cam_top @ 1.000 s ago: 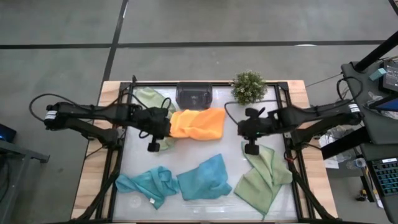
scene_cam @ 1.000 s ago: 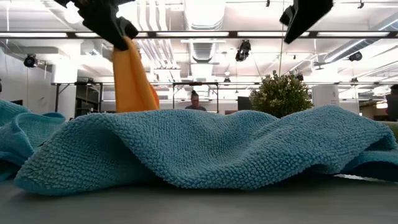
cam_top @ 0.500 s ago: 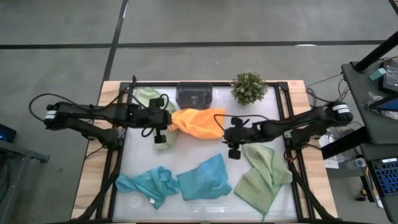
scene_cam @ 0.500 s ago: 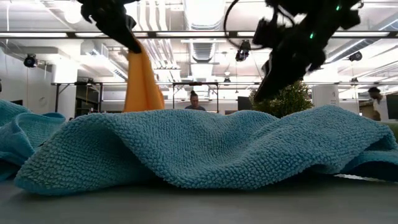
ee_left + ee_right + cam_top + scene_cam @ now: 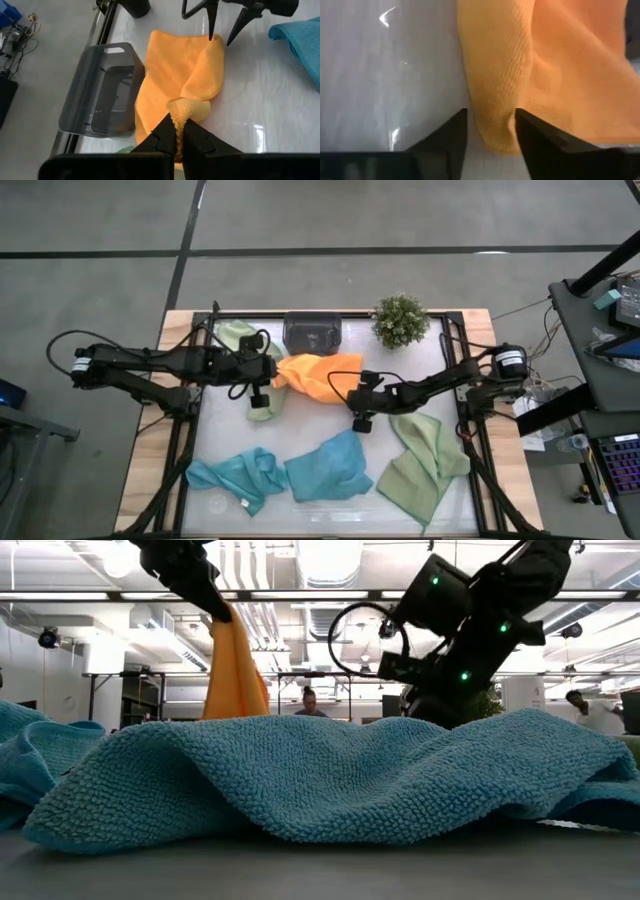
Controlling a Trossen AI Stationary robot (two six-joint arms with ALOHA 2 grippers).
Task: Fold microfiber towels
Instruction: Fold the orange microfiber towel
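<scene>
Since a second ago, the right end effector (image 5: 352, 402) has swung in from beside the potted plant (image 5: 400, 320) to the near edge of the orange towel (image 5: 320, 377), and its fingers have parted. The right wrist view shows what the overhead view cannot: the two dark fingers (image 5: 445, 137) straddle a rolled edge of the orange towel (image 5: 530, 75), open around it, not yet pinching.

The left end effector (image 5: 270, 375) holds the opposite end of the orange towel, closed on a bunched corner. Its wrist view shows that corner (image 5: 187, 110) squeezed between the fingertips, the cloth spreading away beside the dark grey tray (image 5: 102, 90), with the right arm's open fingers (image 5: 212, 20) at the far corner.

From table height, the orange towel (image 5: 235, 665) hangs as a lifted peak from the left end effector (image 5: 205, 590), something the overhead view flattens. A teal towel (image 5: 330, 775) fills the foreground.

Overhead, one sage green towel (image 5: 245, 340) lies partly under the left arm just beside the orange towel; two teal towels (image 5: 325, 468) (image 5: 235, 477) and the other sage green towel (image 5: 425, 460) lie on the table (image 5: 300, 420) on the side of the orange towel away from the tray.
</scene>
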